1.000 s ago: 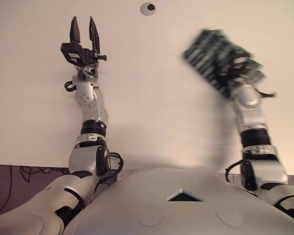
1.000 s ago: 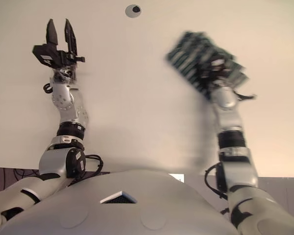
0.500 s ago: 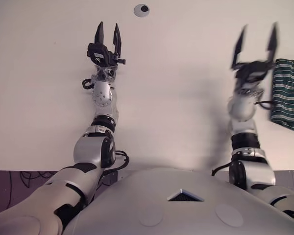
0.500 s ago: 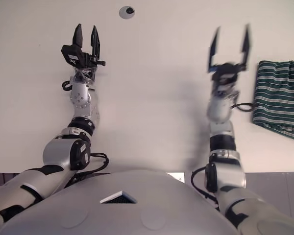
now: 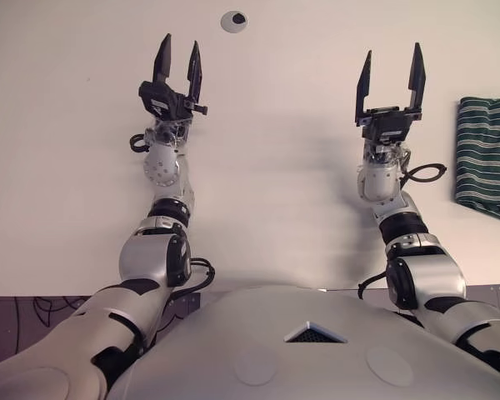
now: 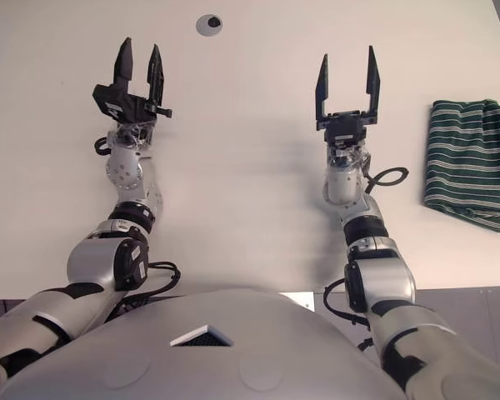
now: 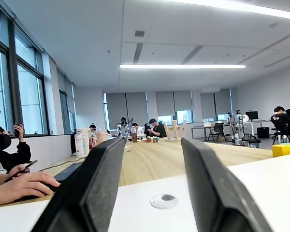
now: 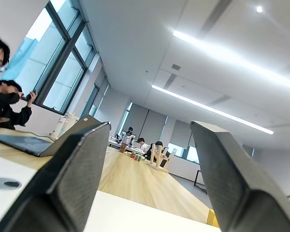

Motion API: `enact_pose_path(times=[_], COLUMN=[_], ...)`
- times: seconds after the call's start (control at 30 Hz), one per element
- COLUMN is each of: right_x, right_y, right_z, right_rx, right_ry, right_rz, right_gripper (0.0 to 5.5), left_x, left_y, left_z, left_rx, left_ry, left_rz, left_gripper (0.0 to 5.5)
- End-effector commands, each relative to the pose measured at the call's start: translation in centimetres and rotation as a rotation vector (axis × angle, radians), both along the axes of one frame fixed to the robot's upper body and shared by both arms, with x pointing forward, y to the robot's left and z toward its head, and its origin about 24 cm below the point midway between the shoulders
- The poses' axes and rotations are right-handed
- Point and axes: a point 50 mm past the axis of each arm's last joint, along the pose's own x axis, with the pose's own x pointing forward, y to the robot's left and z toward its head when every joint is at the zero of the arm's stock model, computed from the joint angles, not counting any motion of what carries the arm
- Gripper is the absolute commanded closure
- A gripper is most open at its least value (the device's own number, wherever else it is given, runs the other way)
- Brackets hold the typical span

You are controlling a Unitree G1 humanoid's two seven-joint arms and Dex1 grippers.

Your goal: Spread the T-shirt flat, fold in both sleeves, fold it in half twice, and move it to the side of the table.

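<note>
The T-shirt (image 6: 468,162), dark green with thin white stripes, lies folded into a small rectangle at the right side of the white table (image 6: 242,192). My right gripper (image 6: 346,73) is held over the table to the left of the shirt, open, fingers pointing away from me, nothing between them. My left gripper (image 6: 136,62) is over the table's left half, also open and holding nothing. In the wrist views each gripper's two dark fingers (image 7: 92,193) (image 8: 63,188) stand apart with the room visible between them.
A small round grommet (image 6: 207,24) is set in the tabletop at the far edge, seen from the left wrist too as a grommet (image 7: 164,200). The table's right edge runs just past the shirt. Bare white tabletop lies between and around the arms.
One second ago the right gripper was carrying the folded shirt over the table. It set the shirt down at the right side, opened, and moved back left. The left arm shifted slightly.
</note>
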Motion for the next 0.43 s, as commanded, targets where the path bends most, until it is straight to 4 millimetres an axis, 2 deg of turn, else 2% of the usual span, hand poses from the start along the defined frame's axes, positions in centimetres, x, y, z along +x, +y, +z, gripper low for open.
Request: enact_pose_path(times=[0.03,0.2,0.43], right_x=[-1.1,-1.6,-1.2], right_y=[-0.9,-1.0,-0.4], right_z=[-1.2,-1.1,-1.3], right_rx=[0.071,0.102,0.166], right_ry=[0.06,0.058,0.096], right_rz=[0.008,0.04,0.061], right_gripper=[2.46,2.46,2.46], left_x=[-1.7,-1.5,-1.4], left_y=[0.0,-0.3,1.1], left_z=[-1.9,-1.6,-1.8], left_rx=[0.003,0.013,0.019], left_ry=[0.056,0.046,0.071], left_rz=[-0.002,-0.029,0.014], left_gripper=[3.41,3.41,3.41])
